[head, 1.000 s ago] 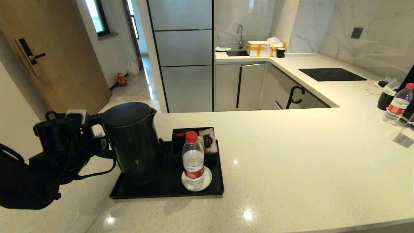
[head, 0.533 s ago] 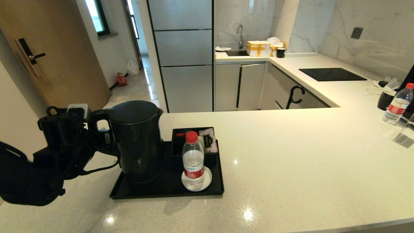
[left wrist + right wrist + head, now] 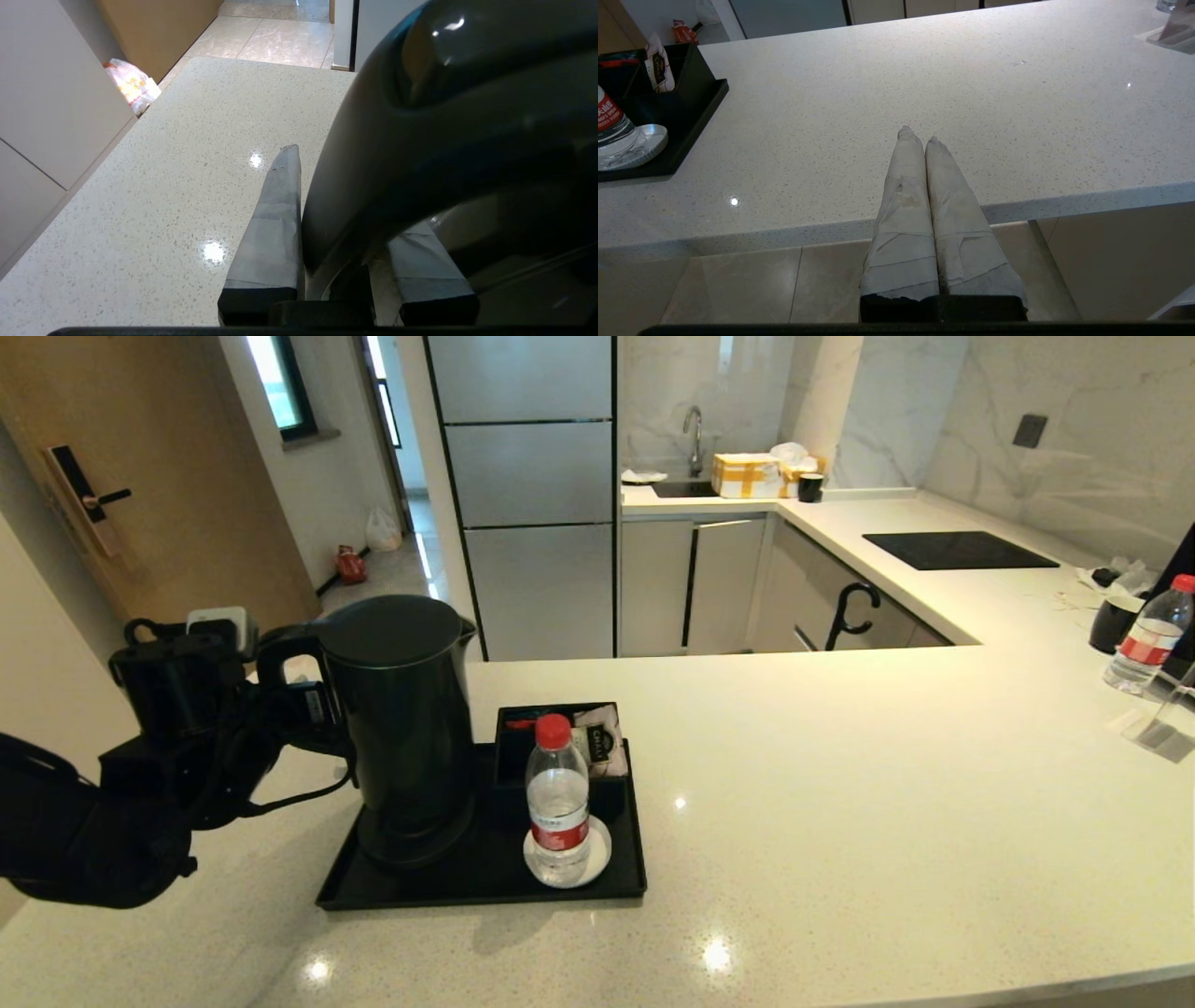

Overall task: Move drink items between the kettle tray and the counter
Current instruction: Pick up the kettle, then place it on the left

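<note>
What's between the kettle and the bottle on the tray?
Only bare tray floor separates the kettle from the bottle, as the head view shows.

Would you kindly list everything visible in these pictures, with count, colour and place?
kettle: one, matte black, over the kettle tray's left part, handle in the left end effector
kettle tray: one, black, on the counter
water bottle: one, clear with red cap, on the white coaster in the tray
tea sachet: one, pinkish, in the divided box
second bottle: one, red-capped, far right
counter: one, off-white speckled
hob: one, black, far counter
yellow box: one, beside the sink
left end effector: shut on the kettle handle
right end effector: shut, empty, near the counter's front edge
</note>
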Robot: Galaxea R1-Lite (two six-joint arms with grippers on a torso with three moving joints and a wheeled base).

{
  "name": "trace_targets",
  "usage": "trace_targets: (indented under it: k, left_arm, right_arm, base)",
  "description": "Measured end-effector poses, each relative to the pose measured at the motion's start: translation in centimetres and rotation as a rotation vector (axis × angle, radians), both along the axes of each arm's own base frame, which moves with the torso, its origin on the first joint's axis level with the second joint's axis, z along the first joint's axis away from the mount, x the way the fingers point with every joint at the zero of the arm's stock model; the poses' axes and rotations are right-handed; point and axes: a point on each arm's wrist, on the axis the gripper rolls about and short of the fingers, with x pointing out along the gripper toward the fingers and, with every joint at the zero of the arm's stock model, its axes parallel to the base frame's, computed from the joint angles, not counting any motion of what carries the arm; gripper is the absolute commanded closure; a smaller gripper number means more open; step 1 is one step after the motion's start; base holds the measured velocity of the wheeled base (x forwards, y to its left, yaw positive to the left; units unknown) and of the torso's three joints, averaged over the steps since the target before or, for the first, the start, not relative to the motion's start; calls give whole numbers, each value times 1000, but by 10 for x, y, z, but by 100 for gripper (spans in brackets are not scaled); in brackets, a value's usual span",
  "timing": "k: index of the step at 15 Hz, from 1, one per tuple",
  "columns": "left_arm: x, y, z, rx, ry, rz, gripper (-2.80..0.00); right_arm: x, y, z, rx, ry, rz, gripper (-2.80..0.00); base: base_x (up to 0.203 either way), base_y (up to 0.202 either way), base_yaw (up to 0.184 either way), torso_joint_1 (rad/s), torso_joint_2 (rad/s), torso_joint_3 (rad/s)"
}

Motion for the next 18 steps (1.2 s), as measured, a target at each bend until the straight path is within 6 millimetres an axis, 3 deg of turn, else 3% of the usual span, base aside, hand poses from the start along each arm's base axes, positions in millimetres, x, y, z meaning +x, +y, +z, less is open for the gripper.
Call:
trace_targets:
  k: [6,10,13,15,18]
  left_arm:
    - [-4,5,17,-48,-12,18,0]
    - [-20,74,33,-64,2,157,0]
    - [-36,112,38,-83,1,169,0]
    - [-52,149,37,-91,0,223,0]
    - [-67,176,29,-97,17,208,0]
  right_arm:
    - [0,0,0,0,0,0,0]
    - [0,0,0,0,0,0,0]
    - [0,0,0,0,0,0,0]
    - [0,0,0,0,0,1,0]
    - [0,0,0,0,-1,0,0]
  base:
    - [0,0,0,0,0,0]
    - [0,0,0,0,0,0]
    - [0,0,0,0,0,0]
    - [0,0,0,0,0,0]
    - [0,0,0,0,0,0]
